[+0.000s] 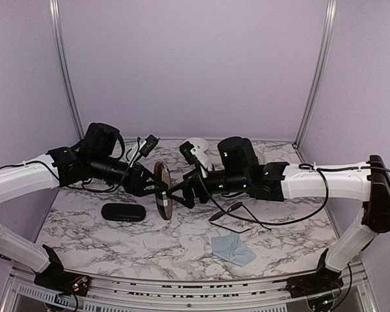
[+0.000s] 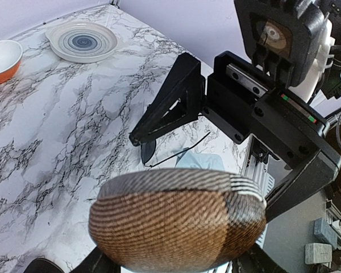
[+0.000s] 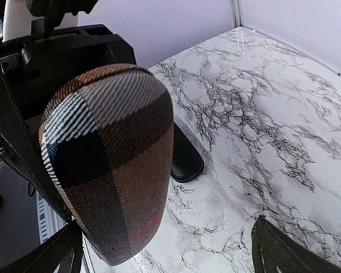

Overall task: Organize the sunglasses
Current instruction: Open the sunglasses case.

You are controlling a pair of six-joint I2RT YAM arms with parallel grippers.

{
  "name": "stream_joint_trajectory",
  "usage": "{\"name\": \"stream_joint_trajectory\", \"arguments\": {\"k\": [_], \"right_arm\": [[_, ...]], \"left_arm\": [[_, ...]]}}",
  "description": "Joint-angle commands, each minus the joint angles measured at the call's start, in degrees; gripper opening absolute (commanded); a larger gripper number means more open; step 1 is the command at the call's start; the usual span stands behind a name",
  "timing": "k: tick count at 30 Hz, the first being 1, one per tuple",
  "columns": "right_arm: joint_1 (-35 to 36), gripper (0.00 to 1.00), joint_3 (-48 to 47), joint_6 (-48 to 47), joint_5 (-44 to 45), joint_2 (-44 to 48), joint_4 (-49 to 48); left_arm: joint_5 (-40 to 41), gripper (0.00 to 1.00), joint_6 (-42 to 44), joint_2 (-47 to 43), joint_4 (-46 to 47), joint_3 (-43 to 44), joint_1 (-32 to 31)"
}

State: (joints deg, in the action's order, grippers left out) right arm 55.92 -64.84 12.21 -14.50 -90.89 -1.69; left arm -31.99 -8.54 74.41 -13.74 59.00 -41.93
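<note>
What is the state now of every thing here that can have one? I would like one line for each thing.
plaid case: held on end, looks closed
left gripper: jaws shut on the plaid case
right gripper: jaws open beside the plaid case, holding nothing
black case: closed, lying on the table
sunglasses: lying on the table, in no case

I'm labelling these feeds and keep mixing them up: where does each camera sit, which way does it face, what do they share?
Top external: above and behind the bases, looking down on the white marbled table; both arms show.
Left wrist: on the left gripper, facing the open right gripper past the brown plaid fabric case it holds; own fingers barely show.
Right wrist: faces back at that case and a glossy black oblong case; own fingertips show below.
Shared: all see the plaid case.
</note>
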Motion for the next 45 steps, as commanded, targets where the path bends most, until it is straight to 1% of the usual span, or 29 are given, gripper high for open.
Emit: {"name": "stream_joint_trajectory", "arguments": {"k": [1,45], "right_arm": [[-2.6,0.99,1.6,0.8,6.6,0.2,0.8],[-4.1,1.00,2.5,0.1,13.9,0.7,4.6]], "left_arm": [[-8.4,0.28,0.4,-3.0,2.6,0.2,-1.0],[-11.0,0.27,0.8,-2.9,2.9,0.1,-2.0]]}}
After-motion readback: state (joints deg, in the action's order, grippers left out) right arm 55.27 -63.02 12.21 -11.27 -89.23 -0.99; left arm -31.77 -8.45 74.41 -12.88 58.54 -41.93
